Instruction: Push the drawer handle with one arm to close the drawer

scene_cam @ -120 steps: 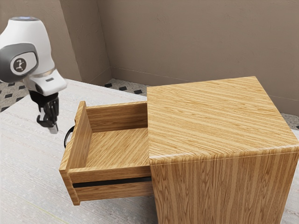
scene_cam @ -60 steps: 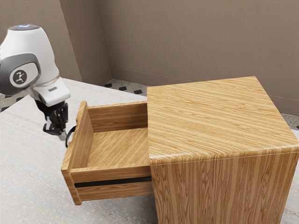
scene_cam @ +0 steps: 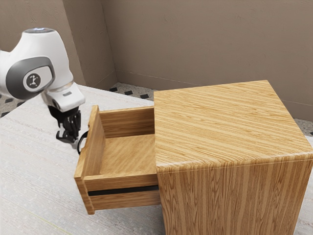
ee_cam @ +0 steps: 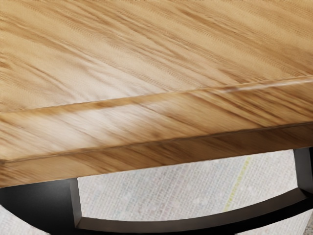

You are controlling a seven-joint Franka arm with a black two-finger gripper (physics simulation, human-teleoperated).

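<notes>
Drawer out, push stage

Drawer (scene_cam: 99, 147) open from cabinet (scene_cam: 230, 122); handle (ee_cam: 36, 200) on its front, facing away from cabinet. Gripper (scene_cam: 70, 128) by handle, outward of cabinet; jaw opening and any hold: can't tell. Next, likely: steady straight push cabinet-ward until front seats. Arm badge (scene_cam: 33, 81): dark mark, no readable words

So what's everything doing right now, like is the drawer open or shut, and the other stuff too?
Drawer: partly open, sticking out of the cabinet.
Cabinet: standing upright.
Handle: attached to the drawer's front.
Gripper: pointing down, close by the handle; open or shut, I can't tell.
</notes>
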